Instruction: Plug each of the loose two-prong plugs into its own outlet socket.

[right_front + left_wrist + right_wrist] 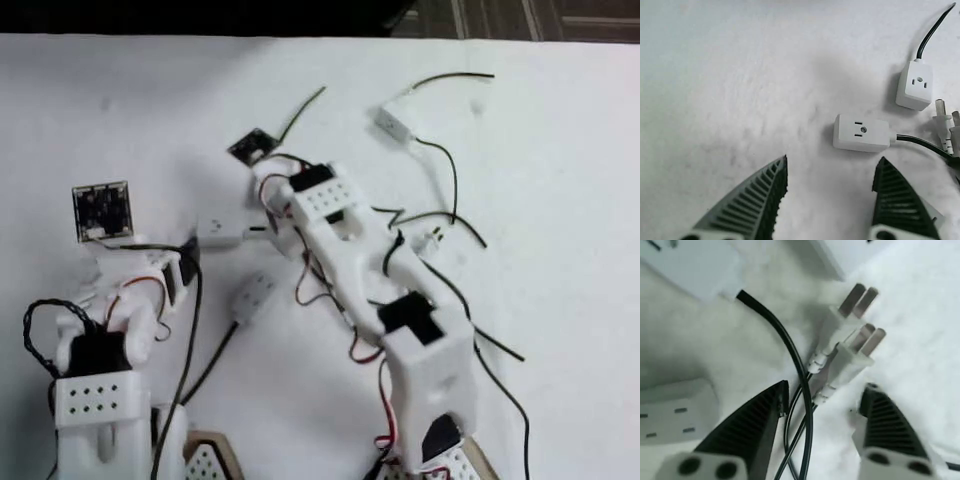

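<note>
The nearer plug (850, 362) lies flat on the worktop (715, 75) just ahead of the right pincer (827, 386), in line with the gap between its fingers. Its long axis runs diagonally away from the pincer: cord end toward the fingertips, the two prongs pointing off beyond. The second plug (832, 330) lies touching it on the far side, parallel and facing the same way, so the pair reads almost as one body. A black cable (785, 340) crosses close beside both and passes in under the pincer. The right pincer is spread wide and holds nothing. It looks wide enough to straddle the nearer plug across its short axis, though a careless close could catch both plugs or the cable. The left pincer (834, 159) is also wide and empty, with one outlet socket (862, 132) just ahead of it lying on its side, and the other socket (915, 86) farther out. From there the plugs sit off to one side, past the sockets, so the right arm is plainly the nearer one for the pick.
</note>
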